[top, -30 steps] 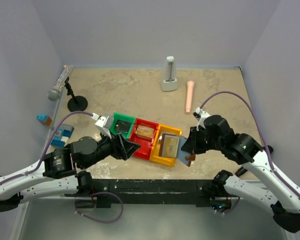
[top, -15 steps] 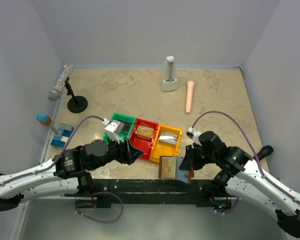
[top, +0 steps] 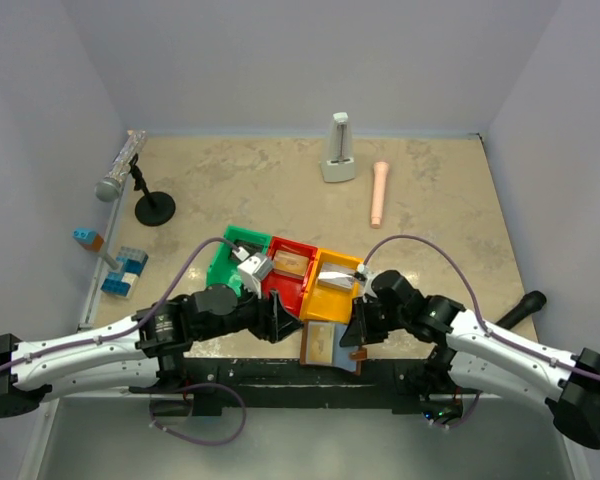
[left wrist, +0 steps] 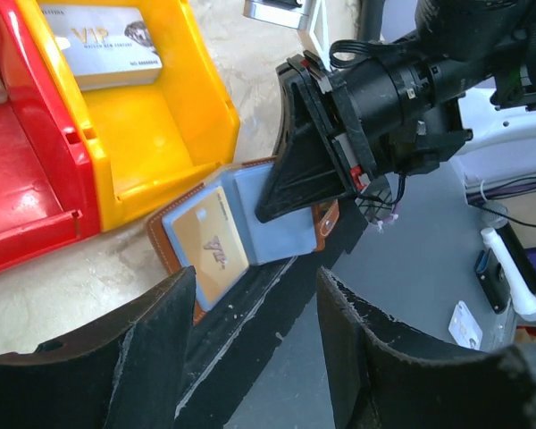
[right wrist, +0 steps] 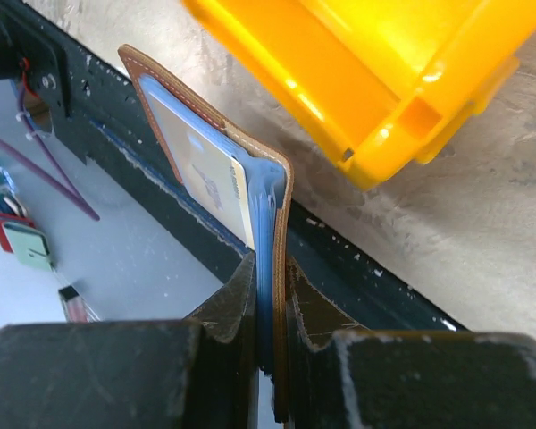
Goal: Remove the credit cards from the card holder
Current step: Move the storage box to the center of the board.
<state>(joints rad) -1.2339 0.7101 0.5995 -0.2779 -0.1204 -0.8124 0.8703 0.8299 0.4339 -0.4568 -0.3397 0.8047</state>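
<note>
Right hand clamps the card holder (1 card showing); left hand, parted, hovers beside.

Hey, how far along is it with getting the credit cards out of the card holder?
Done: a silver card lies in the yellow bin, and what looks like a tan card in the red bin. In hand: the right hand pinches the open card holder, the open left hand facing it. Left: a gold card sits in its pocket.
</note>
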